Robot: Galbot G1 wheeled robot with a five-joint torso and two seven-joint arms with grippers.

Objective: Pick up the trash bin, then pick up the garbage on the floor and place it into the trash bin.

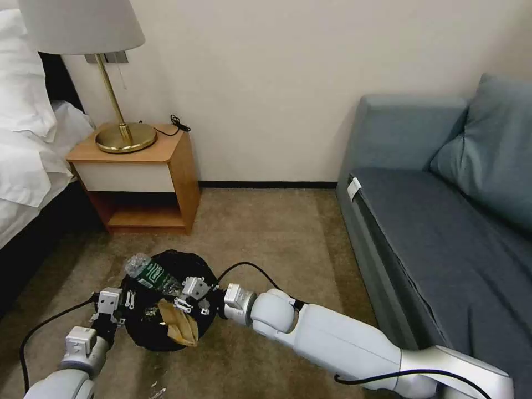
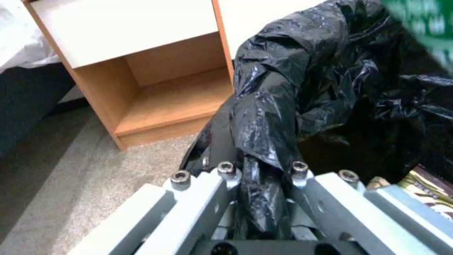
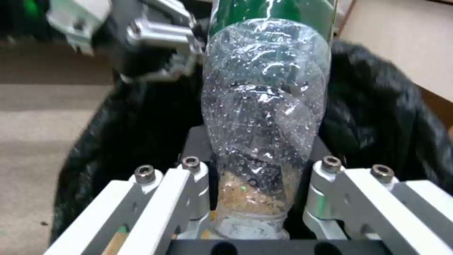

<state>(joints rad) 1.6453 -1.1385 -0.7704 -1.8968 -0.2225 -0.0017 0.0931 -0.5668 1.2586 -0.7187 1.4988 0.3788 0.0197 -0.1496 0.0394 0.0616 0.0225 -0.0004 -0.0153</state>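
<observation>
The trash bin (image 1: 166, 332), lined with a crinkled black bag (image 2: 302, 88), stands on the carpet at the lower left. My left gripper (image 1: 117, 303) is shut on the bag-covered rim (image 2: 262, 170) at the bin's left side. From the right, my right gripper (image 1: 187, 295) reaches over the bin's mouth, opening around the neck end of a clear green-labelled bottle (image 1: 148, 272) (image 3: 264, 106), which lies tilted across the opening. Crumpled brown paper (image 1: 178, 326) lies inside the bin. A patterned wrapper edge (image 2: 427, 191) shows inside the bag.
A wooden nightstand (image 1: 144, 183) with a brass lamp (image 1: 124, 136) stands behind the bin, and a bed (image 1: 27, 155) runs along the left. A blue-grey sofa (image 1: 443, 233) fills the right. Open carpet (image 1: 266, 233) lies between them. Small scraps (image 1: 156, 391) lie near the bottom edge.
</observation>
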